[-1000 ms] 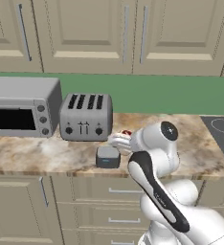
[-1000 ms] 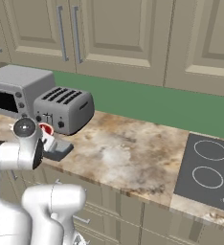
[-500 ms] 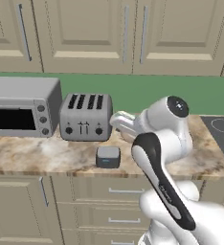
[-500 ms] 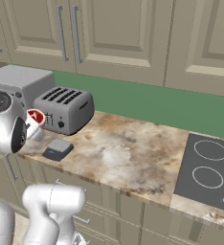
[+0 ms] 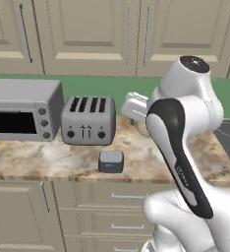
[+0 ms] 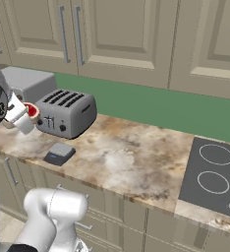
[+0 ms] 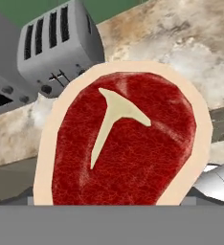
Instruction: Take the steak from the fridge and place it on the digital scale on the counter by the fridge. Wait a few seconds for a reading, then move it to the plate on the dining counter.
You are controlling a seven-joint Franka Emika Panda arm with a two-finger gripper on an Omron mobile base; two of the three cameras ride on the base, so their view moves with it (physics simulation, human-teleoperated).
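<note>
The steak (image 7: 123, 143), red with a pale fat rim, fills the hand view close up. In the right base view the steak (image 6: 31, 111) hangs in the air above the counter (image 6: 127, 152), in front of the toaster, with my gripper (image 6: 27, 115) shut on it. The digital scale (image 6: 59, 152) sits bare on the counter below and to the right of the steak. In the left base view the scale (image 5: 111, 161) lies near the counter's front edge, left of my arm. The fridge, the plate and the dining counter are out of view.
A silver four-slot toaster (image 5: 86, 120) stands behind the scale, with a toaster oven (image 5: 21, 109) to its left. A black cooktop (image 6: 213, 174) lies at the counter's right end. Wall cabinets (image 5: 87, 34) hang above the green backsplash.
My gripper has risen from the scale with the steak in it, up and back from the counter. The scale's top is now bare.
</note>
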